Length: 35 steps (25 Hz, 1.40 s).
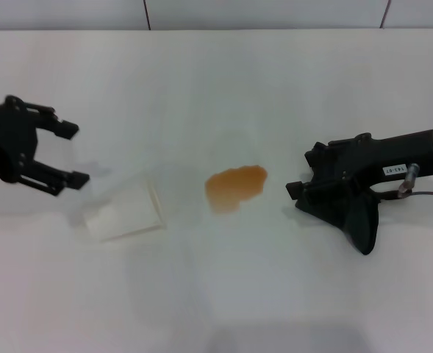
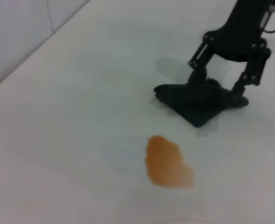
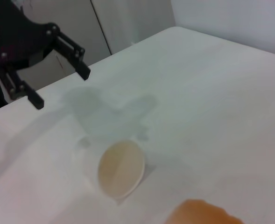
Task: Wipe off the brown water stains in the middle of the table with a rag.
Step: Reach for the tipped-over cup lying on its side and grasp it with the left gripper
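1. Table [image 1: 223, 88]: a plain white top that carries everything else and runs back to a pale wall.
2. Right gripper [image 2: 216, 95]: comes in from the robot's right, held low over the table. In the left wrist view its two fingers straddle the rag, one tip at each end of the cloth's upper edge, and they are open, not pinching it.
3. Left gripper [image 1: 75, 154]: held above the table on the robot's left, jaws spread wide, nothing between them.
4. Rag [image 2: 195, 99]: a black cloth lying on the table under the right gripper, its pointed corner aimed toward the stain.
5. Cup [image 3: 120, 169]: white with a tan inside, tipped on its side, just beside and below the left gripper, between that gripper and the stain.
6. Stain [image 1: 235, 186]: an orange-brown blotch with lobed edges, mid-table, near the right gripper's fingertips and apart from the rag.
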{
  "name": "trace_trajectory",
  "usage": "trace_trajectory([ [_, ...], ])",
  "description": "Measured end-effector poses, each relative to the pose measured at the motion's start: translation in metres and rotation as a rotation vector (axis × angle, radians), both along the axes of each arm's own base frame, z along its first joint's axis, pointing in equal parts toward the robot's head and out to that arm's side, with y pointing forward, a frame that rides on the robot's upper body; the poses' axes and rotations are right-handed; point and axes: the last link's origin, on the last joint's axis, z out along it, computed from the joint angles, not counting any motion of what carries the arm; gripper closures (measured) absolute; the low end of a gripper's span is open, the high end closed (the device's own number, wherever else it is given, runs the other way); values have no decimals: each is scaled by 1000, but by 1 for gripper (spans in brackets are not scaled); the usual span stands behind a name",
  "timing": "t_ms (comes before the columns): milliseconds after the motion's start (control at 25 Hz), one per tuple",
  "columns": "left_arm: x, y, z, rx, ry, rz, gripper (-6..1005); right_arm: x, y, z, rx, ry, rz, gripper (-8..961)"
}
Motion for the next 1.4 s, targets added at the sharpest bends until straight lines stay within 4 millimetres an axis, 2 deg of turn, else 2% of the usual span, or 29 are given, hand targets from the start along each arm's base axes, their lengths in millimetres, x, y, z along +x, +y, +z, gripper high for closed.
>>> trace_trajectory([
  [160, 1, 11, 4, -4, 65, 9, 136, 1, -1, -1, -5, 6, -21, 162],
  [400, 10, 24, -1, -47, 134, -1, 137, -3, -3, -4, -18, 26, -33, 162],
  [1080, 30, 32, -15, -162, 319, 27, 145, -5, -3, -7, -23, 37, -32, 162],
  [1400, 32, 32, -34, -194, 347, 26, 151, -6, -6, -11, -39, 34, -27, 162],
])
